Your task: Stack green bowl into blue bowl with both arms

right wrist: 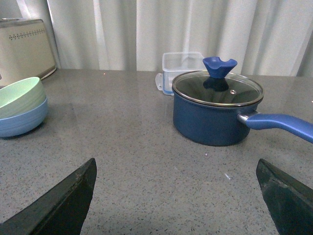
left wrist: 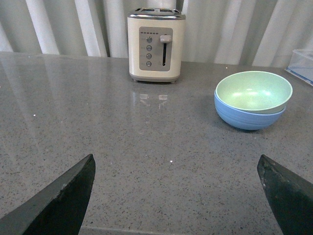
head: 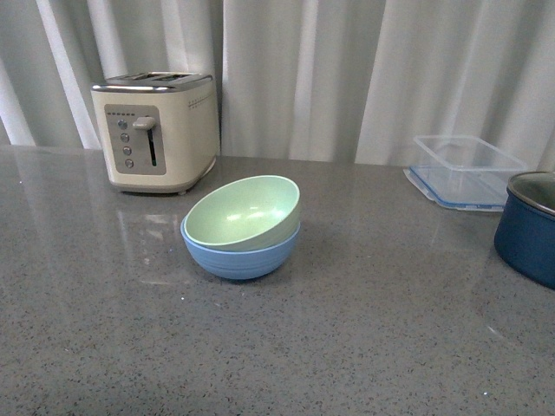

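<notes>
No text, brand, number or sign can be read anywhere. The cream two-slot toaster point(head: 157, 130) at the far left has a grey control panel point(head: 133, 139) with round buttons, but any markings on them are too small to read.

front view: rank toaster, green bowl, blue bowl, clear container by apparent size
1. toaster, largest.
2. clear container and green bowl: look alike, not ranked; the container sits farther back.
3. blue bowl: shows least, mostly hidden by the green bowl nested in it.
</notes>
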Tool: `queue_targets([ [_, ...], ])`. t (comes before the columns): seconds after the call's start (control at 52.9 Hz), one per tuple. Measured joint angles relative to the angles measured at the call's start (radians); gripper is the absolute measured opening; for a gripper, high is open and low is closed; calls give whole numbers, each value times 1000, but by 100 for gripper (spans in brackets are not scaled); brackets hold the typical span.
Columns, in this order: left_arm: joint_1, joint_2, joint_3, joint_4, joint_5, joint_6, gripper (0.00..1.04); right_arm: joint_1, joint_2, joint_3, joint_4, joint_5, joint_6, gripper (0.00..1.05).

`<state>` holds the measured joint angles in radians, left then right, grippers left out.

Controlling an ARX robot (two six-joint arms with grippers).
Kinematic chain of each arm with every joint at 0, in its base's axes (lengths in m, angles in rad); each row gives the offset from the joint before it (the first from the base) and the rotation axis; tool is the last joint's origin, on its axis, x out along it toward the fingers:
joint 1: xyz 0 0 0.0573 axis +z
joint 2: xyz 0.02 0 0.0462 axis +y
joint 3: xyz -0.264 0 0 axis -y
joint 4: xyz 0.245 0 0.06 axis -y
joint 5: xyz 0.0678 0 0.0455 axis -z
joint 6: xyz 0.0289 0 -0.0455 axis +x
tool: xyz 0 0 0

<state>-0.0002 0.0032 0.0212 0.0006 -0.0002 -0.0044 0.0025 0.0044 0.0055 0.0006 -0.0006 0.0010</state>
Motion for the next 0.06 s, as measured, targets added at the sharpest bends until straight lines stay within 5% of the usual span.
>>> queue_targets([
  [0.057,0,0,0,0,0,0,98,0,0,0,0,0,0,95],
])
